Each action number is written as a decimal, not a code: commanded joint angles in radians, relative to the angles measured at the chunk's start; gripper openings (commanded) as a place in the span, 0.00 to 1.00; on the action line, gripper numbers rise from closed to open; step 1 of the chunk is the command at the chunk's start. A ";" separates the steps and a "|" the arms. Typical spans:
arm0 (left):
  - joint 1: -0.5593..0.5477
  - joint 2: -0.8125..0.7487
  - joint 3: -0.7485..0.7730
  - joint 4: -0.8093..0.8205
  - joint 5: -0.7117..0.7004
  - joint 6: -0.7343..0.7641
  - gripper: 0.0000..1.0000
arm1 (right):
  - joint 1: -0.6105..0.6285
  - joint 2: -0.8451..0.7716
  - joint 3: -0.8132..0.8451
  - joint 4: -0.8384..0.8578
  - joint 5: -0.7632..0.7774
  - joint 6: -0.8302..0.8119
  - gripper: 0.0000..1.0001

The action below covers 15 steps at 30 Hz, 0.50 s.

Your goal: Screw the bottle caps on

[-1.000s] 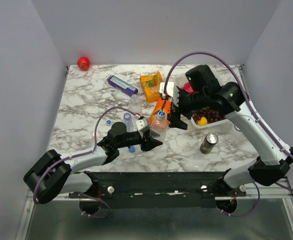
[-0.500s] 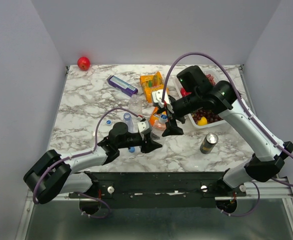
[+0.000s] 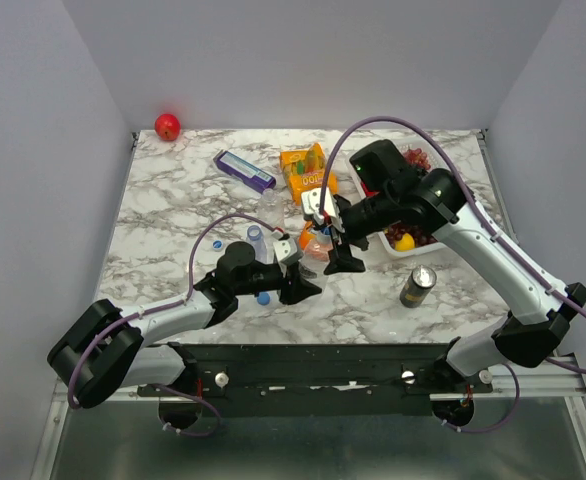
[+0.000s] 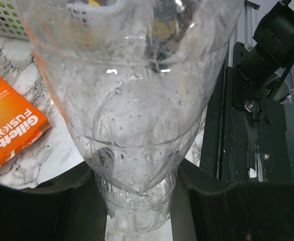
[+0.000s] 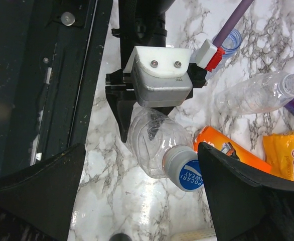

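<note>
Left pincer clamps a crinkled clear plastic bottle wearing a round blue cap; right pincer gapes wide.

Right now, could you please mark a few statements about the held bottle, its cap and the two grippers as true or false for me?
1. The left gripper is shut on a clear bottle. True.
2. That bottle's neck is bare. False: a blue cap sits on it.
3. The right gripper is clamped on the cap. False: its fingers are open on either side of the cap, apart from it.
4. A dark can stands on the table. True.
5. The red ball lies beside the can. False: it sits at the table's far left corner.
</note>
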 commanded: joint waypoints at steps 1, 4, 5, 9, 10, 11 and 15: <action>0.012 -0.022 0.028 0.075 0.006 -0.014 0.00 | 0.000 -0.007 -0.047 -0.031 0.114 0.024 1.00; 0.015 -0.026 0.031 0.079 0.001 -0.014 0.00 | 0.000 -0.008 -0.071 -0.027 0.158 0.039 1.00; 0.015 -0.026 0.031 0.081 -0.003 -0.014 0.00 | 0.001 -0.008 -0.078 -0.027 0.181 0.051 1.00; 0.022 -0.030 0.029 0.086 -0.009 -0.011 0.00 | 0.000 -0.012 -0.102 -0.033 0.229 0.076 1.00; 0.021 -0.030 0.029 0.086 -0.009 -0.005 0.00 | 0.000 -0.013 -0.105 -0.037 0.233 0.082 1.00; 0.022 -0.032 0.029 0.084 -0.012 -0.005 0.00 | 0.000 -0.016 -0.108 -0.040 0.239 0.093 1.00; 0.022 -0.033 0.025 0.078 -0.012 0.006 0.00 | 0.000 -0.007 -0.091 -0.050 0.255 0.140 1.00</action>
